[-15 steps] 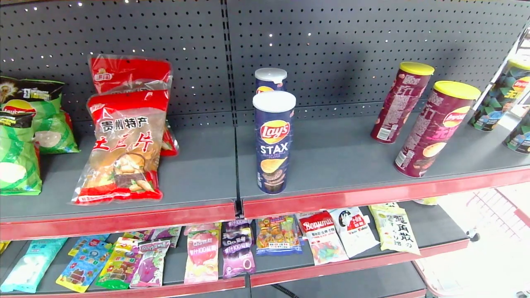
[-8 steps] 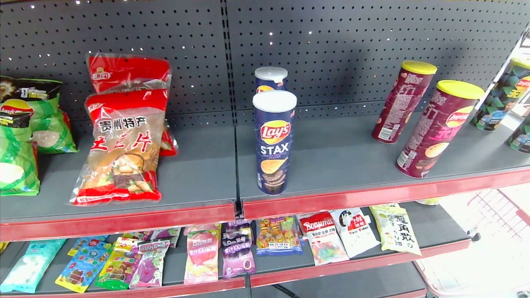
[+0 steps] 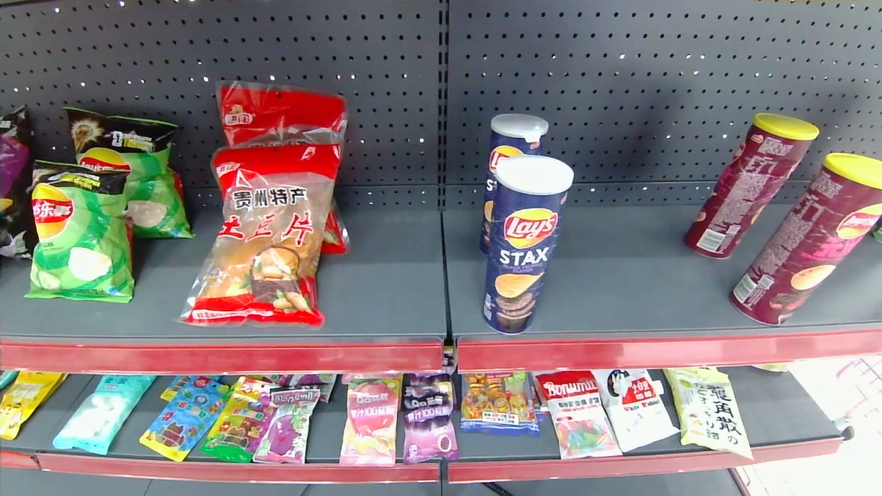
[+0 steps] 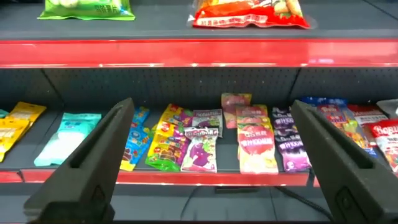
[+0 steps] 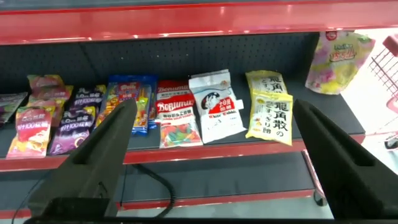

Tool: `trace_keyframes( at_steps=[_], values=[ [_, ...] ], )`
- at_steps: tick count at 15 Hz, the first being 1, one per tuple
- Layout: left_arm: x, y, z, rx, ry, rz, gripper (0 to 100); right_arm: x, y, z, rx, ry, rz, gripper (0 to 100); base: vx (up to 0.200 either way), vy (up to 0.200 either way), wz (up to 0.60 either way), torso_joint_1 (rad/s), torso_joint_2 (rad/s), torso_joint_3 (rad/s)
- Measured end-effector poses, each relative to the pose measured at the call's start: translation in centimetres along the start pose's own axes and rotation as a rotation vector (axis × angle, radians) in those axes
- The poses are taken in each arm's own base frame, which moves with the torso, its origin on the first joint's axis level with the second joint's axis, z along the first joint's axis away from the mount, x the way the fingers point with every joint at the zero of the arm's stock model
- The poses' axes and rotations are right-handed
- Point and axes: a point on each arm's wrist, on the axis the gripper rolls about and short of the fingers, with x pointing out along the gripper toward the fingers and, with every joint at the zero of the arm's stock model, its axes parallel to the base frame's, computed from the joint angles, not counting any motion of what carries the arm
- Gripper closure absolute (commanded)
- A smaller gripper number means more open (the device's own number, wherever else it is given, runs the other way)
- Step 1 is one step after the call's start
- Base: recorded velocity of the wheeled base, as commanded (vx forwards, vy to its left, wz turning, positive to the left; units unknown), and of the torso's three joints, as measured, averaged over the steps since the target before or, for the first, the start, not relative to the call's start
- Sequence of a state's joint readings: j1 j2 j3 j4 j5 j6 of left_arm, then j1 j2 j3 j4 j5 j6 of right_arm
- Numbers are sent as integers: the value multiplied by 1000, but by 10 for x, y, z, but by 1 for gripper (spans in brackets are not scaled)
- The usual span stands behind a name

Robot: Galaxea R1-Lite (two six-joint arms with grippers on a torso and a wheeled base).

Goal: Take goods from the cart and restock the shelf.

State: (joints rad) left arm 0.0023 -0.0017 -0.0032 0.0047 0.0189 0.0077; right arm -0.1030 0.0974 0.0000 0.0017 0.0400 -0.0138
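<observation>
We see the left gripper [image 4: 211, 106] spread wide with nothing between its two dark fingers, facing the lower shelf [image 4: 205, 178] and its row of flat candy packets [image 4: 200, 149]. The right gripper [image 5: 214, 102] is just as wide apart and empty. It faces the same tier, where a red packet [image 5: 177, 121], a white packet [image 5: 214, 106] and a yellow packet [image 5: 270, 112] lie side by side; a pale bag [image 5: 339, 59] stands at the end of the deck, red wire that looks like the cart [image 5: 388, 59] lies just past it, and a black cable [image 5: 155, 180] runs beneath. In the head view the upper shelf [image 3: 227, 358] crosses the middle of the frame, backed by a perforated panel [image 3: 620, 83]. Right of centre a blue can [image 3: 524, 248] stands upright at the front edge, partly hiding a second blue can [image 3: 513, 138] directly behind it. At the right edge are two maroon cans with yellow lids, the front maroon can [image 3: 809, 241] and the rear maroon can [image 3: 751, 186]. Left of centre a red bag [image 3: 265, 241] leans in front of another red bag [image 3: 279, 114] — most of the rear one is hidden. At the left two green chip bags sit one behind the other, the front green bag [image 3: 79, 238] and the rear green bag [image 3: 138, 172]. Along the bottom of the frame the packets lie flat — a pink packet [image 3: 372, 420] touching a purple packet [image 3: 427, 420].
</observation>
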Motion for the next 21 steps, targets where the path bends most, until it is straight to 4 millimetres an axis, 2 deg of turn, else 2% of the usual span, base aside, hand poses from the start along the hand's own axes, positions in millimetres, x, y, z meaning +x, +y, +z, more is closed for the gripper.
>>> trace_keyframes(
  at_steps=[21],
  values=[
    [0,0,0,0,1,1,0,0,0,0,1,1,-1,0,0,-200,0,3,3,2]
  ],
)
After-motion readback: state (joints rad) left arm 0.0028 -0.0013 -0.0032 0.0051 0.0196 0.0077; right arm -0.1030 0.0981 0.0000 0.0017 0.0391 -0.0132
